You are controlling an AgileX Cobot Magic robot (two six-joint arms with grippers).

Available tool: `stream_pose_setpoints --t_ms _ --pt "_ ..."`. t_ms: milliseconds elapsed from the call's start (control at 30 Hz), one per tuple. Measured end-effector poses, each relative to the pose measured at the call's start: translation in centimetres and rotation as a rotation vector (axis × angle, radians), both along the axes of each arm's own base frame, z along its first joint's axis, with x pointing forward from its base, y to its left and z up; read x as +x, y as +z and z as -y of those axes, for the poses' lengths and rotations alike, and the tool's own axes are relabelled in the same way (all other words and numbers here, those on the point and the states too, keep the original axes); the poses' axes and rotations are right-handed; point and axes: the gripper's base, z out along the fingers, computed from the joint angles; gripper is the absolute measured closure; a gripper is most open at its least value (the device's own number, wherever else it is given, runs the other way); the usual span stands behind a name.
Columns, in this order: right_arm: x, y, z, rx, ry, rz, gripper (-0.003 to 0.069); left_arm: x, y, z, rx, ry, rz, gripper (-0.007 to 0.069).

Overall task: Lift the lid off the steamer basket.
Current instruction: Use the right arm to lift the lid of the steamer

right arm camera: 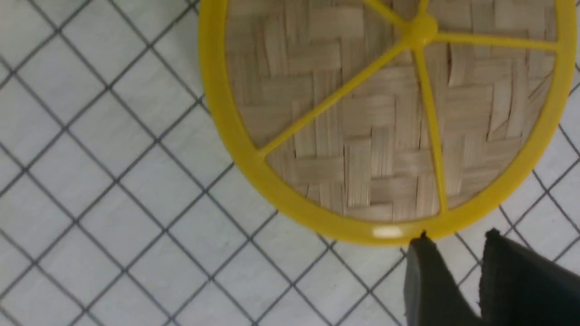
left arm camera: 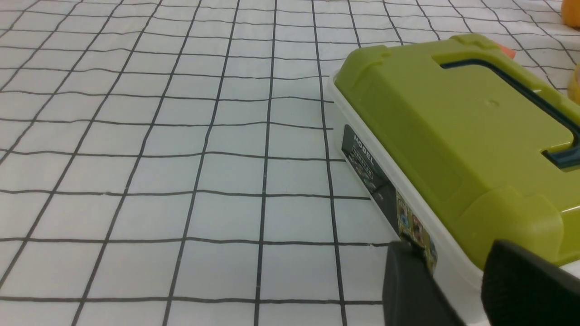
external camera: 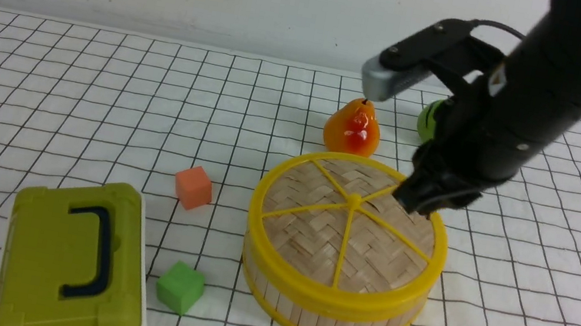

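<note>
**Right hand at the lid's far rim, lid on the basket**

Closest to me, the left hand (left arm camera: 451,253) sat low over the counter (external camera: 41,83). Its two dark fingers (left arm camera: 408,290) were a little apart with nothing between them. The olive-green box (external camera: 70,261) lay just ahead of that hand with its dark handle facing up, and the box's white lower edge showed through the gap between the fingers. I could not tell whether the hand touched the box.

The rest I placed from the right hand (external camera: 419,204). A green cube (external camera: 179,287) lay well off to its left and much nearer me, just beside the box. The steamer basket (external camera: 323,318) stood directly below and in front of the hand, on my side of it. The lid (external camera: 348,224) was seated flat in the basket's top rim, its five yellow spokes meeting at the hub. An orange cube (external camera: 193,186) lay well to the hand's left, at about the hand's own depth.

The right hand hung at the far right edge of the lid. In its wrist view the fingertips (right arm camera: 421,271) were narrowly parted and gripped nothing. They stood just outside the yellow rim, with one tip right against that rim's outline. I could not tell whether it made contact.

Beyond the hand and slightly to its left, an orange-red pear (external camera: 352,129) stood just behind the basket. A green round thing (external camera: 428,121) showed past the hand, mostly hidden by the arm.
</note>
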Motion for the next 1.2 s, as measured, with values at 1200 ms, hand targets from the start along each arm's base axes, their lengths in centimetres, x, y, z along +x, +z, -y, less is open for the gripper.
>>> stream_pose_setpoints --t_ms 1200 --pt "6.9 -6.4 -2.7 0.061 -0.180 -0.068 0.0556 0.0 0.0 0.0 0.000 0.000 0.000 0.0385"
